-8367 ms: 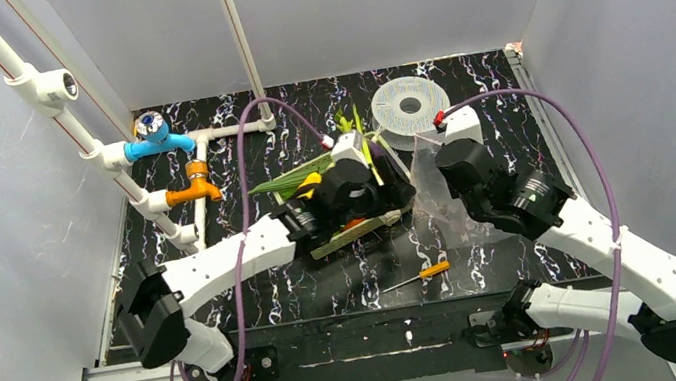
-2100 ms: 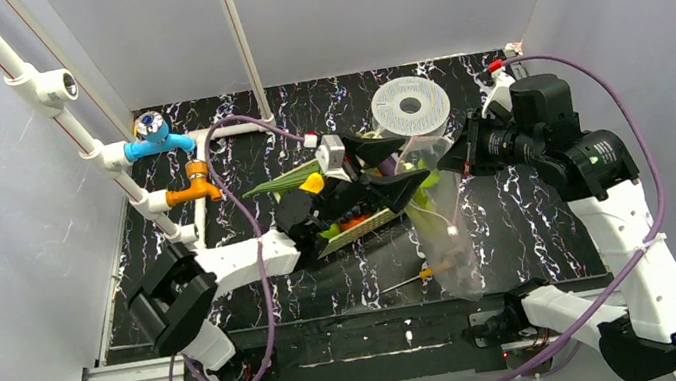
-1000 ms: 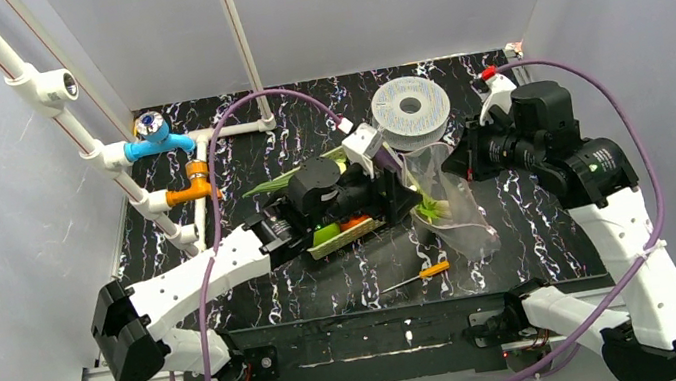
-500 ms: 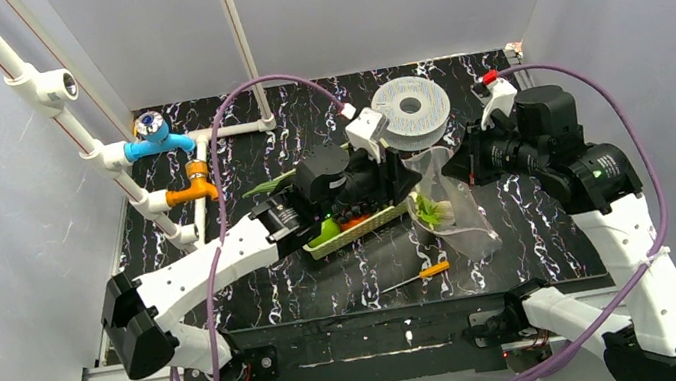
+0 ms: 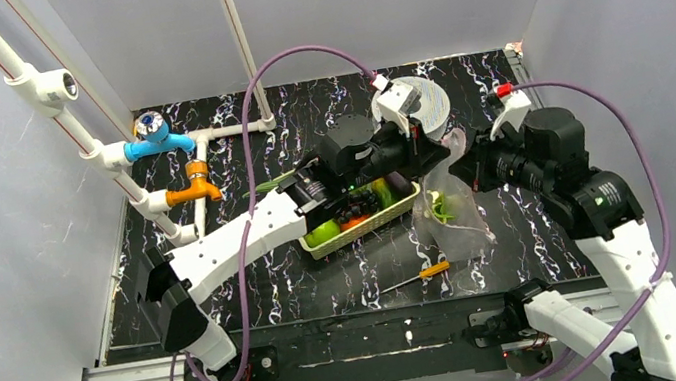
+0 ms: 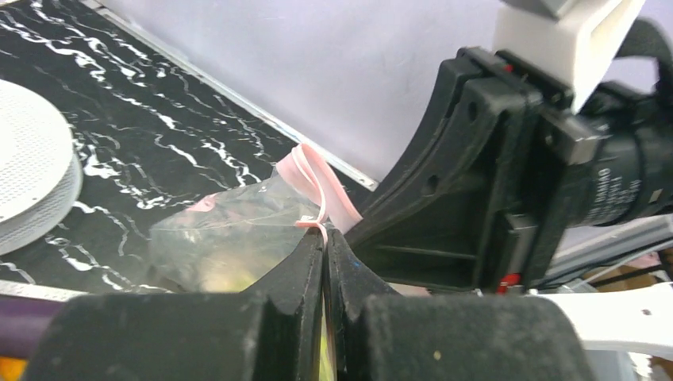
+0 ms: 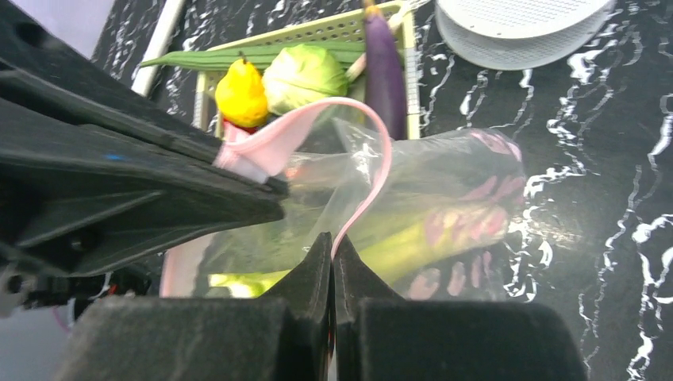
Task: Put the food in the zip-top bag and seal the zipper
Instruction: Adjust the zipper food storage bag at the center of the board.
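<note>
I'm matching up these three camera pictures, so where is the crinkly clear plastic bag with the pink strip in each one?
Top external: the crinkly clear plastic bag is right of centre, below the pale round perforated spool.
Left wrist: centre, its pink strip pinched in the shut left gripper.
Right wrist: centre to right, its pink edge pinched in the shut right gripper.
Shared landmark: that spool, in all three.

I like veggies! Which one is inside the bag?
The long pale-green leek lies inside the clear bag; the yellow pear, cabbage and purple eggplant sit in the basket.
</note>
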Tool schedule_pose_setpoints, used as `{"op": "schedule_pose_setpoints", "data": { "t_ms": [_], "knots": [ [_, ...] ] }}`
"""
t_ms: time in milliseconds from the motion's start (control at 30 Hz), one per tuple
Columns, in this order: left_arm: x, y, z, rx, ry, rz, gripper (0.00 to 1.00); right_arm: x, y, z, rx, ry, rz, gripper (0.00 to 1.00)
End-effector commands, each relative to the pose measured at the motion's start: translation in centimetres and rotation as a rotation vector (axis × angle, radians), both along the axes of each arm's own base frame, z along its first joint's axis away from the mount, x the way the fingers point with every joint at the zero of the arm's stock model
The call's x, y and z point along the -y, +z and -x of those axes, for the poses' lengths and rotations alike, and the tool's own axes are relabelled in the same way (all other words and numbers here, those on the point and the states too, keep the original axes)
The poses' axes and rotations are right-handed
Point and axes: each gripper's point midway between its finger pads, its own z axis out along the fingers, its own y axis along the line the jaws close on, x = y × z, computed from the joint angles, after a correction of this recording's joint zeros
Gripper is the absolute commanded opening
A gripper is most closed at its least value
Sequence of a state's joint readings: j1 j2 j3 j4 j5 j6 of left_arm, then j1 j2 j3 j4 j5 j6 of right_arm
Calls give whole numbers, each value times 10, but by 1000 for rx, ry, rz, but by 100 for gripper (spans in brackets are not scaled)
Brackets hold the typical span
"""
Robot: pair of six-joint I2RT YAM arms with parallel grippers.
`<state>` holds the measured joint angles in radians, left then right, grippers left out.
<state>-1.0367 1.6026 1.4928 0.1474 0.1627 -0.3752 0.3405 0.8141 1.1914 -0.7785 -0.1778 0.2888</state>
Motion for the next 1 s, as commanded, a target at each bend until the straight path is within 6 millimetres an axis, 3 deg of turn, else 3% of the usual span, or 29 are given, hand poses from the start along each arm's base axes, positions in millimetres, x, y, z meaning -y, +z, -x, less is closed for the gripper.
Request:
{"op": "schedule_pose_setpoints", "data": {
  "t_ms": [0, 167, 300, 400, 500, 567, 700, 767, 833, 900, 967],
  "knots": [
    [7, 48, 16, 11, -79, 144, 0, 16, 14, -15, 147, -131, -35, 1],
    [-4, 32, 2, -5, 10, 81, 0, 34, 10, -15, 181, -230, -31, 1],
    [-16, 54, 11, -21, -11, 93, 0, 55, 19, -11, 181, -337, 1, 1],
    [-19, 62, 13, -37, 0, 128, 0, 41, 41, -1, 158, -265, -51, 1],
    [-12, 53, 10, -105, 5, 124, 0, 9, 66, 14, 145, -99, -174, 1],
    [-2, 51, 13, -171, -17, 133, 0, 0, 72, 17, 130, -58, -205, 1],
    [8, 75, 25, -244, -97, 207, 0, 14, 56, 4, 102, -137, -124, 1],
    [6, 80, 21, -236, -74, 228, 0, 22, 51, 1, 94, -174, -81, 1],
    [0, 66, 1, -246, 20, 208, 0, 31, 55, 1, 113, -205, -50, 1],
    [-8, 40, -20, -365, 98, 171, 0, 39, 65, 3, 151, -232, -34, 2],
    [-5, 35, -17, -501, 54, 194, 0, 41, 71, 7, 163, -236, -33, 3]
  ]
}}
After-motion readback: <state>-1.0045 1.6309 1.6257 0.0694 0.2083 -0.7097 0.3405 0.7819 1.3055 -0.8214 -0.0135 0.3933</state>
